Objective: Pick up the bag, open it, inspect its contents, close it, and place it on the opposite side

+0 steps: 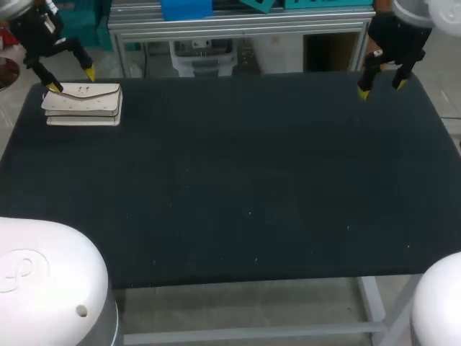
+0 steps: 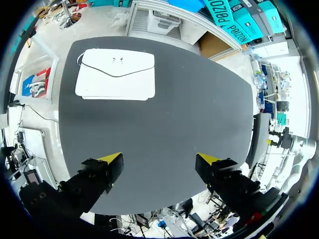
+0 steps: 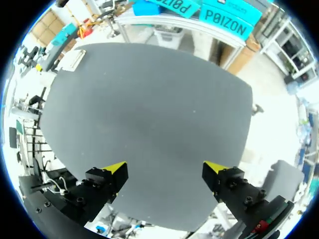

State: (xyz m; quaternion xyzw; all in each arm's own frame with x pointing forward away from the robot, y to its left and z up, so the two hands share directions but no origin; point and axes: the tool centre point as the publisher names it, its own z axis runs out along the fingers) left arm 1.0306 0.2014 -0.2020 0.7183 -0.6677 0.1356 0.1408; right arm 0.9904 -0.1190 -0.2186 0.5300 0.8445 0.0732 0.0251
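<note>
A cream-white flap bag point(image 1: 82, 104) lies flat at the far left corner of the black table point(image 1: 238, 180), flap shut. My left gripper point(image 1: 70, 79) hovers open high above the table on the near side of the bag, nothing between its fingers. In the left wrist view the bag point(image 2: 115, 74) lies well ahead of the open left gripper point(image 2: 159, 160). My right gripper point(image 1: 380, 86) hangs open over the far right corner, empty. In the right wrist view the right gripper point(image 3: 165, 169) is open above bare table, and the bag point(image 3: 73, 59) shows small at the far corner.
An aluminium frame shelf point(image 1: 238, 25) stands just behind the table's far edge. The black table top point(image 2: 164, 119) spreads wide between the two arms, and its front edge point(image 1: 238, 280) runs near the arm bases.
</note>
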